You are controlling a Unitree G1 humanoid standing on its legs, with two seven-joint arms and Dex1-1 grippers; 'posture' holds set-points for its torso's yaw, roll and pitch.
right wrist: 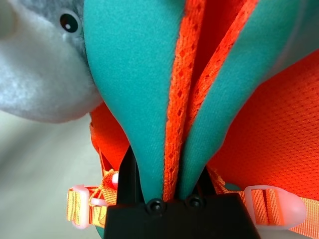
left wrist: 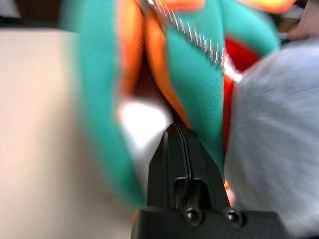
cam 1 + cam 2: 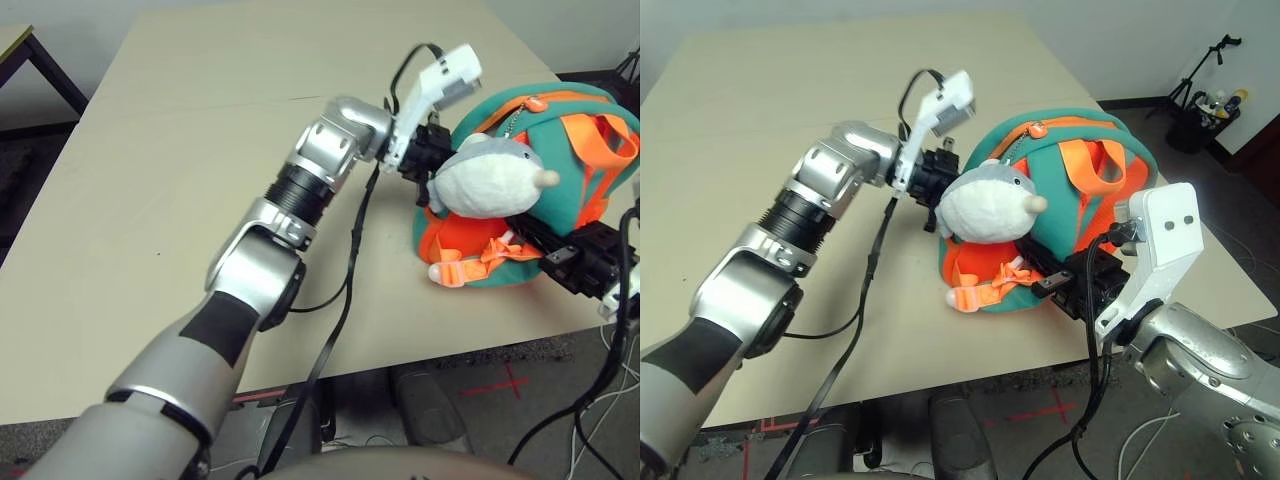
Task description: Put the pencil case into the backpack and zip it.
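Observation:
The backpack, teal with orange panels and straps, lies near the table's right front corner. A grey-white plush animal rests against its front. My left gripper is shut with nothing between its fingers, and its tips sit at the gap between teal and orange edges of the backpack. A blurred white patch shows in that gap; I cannot tell whether it is the pencil case. My right gripper reaches in under the plush and is shut on a teal fold with orange trim.
The beige table stretches away to the left and far side. Its front edge runs just below the backpack. A black cable hangs from my left arm over the tabletop. A tripod and small items stand on the floor at far right.

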